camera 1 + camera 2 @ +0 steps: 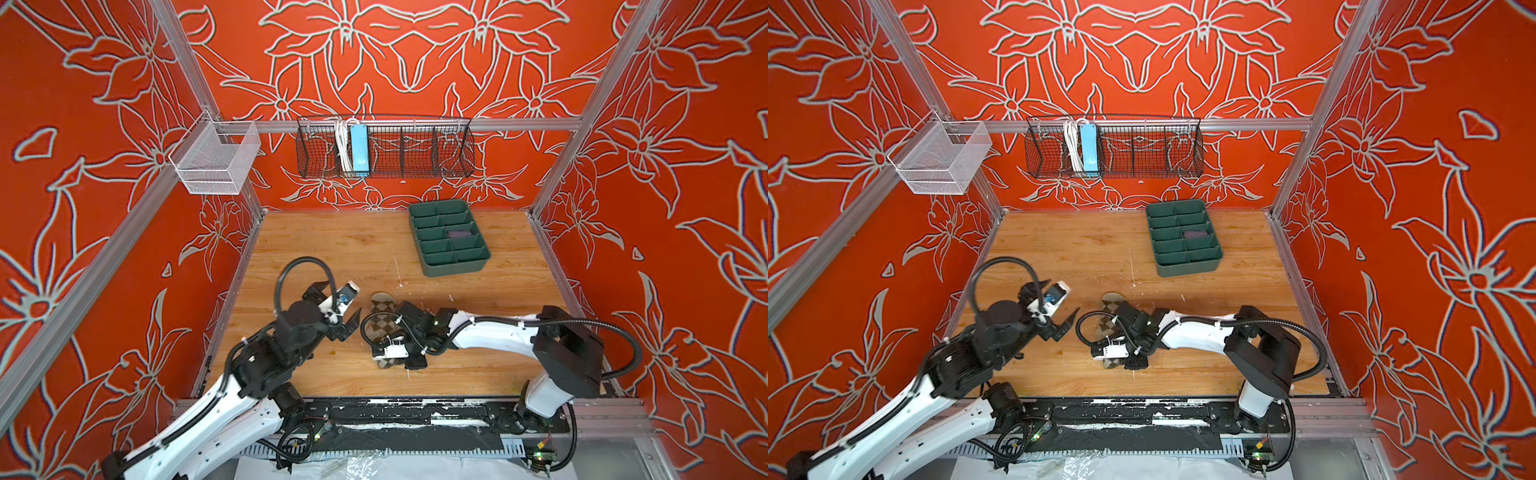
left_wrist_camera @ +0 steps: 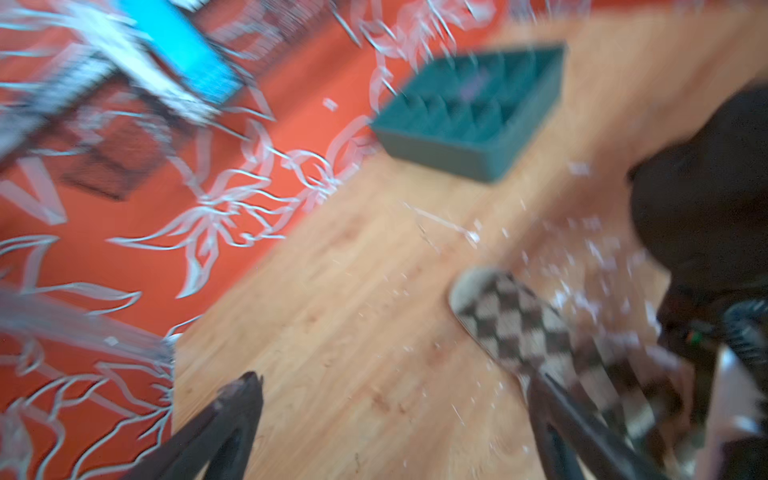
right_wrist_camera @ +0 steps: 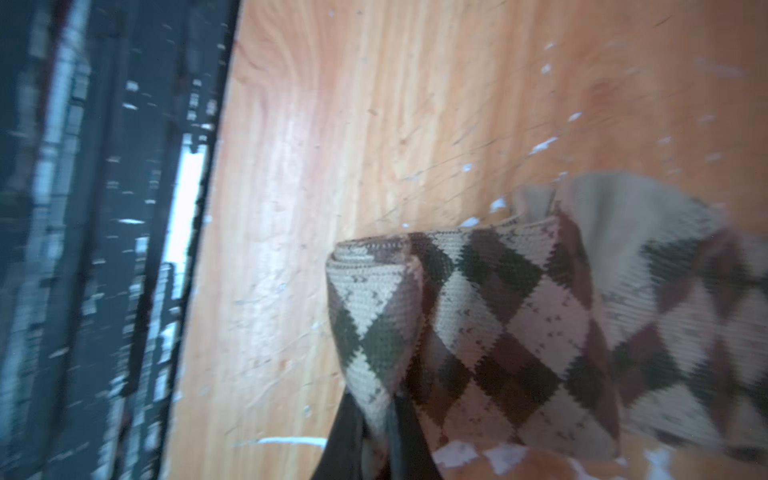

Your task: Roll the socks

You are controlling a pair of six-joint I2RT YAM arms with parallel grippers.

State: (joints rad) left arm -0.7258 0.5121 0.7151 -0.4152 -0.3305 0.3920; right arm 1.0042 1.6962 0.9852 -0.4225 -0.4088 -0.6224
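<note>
Right gripper [image 3: 376, 411]: clamped the folded end of the argyle sock [image 3: 478, 316]; roll looked barely begun.
Left gripper [image 2: 392, 380]: stood spread wide, empty.
Green tray [image 1: 451, 268]: held a purple bundle [image 1: 460, 233], likely 1 sock done.

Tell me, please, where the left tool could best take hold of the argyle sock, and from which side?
Probably at the rounded far end of the sock, coming down from above on its left. That end lies flat and free on the table, near the open left tool, while the right tool pinches the folded near end.
</note>
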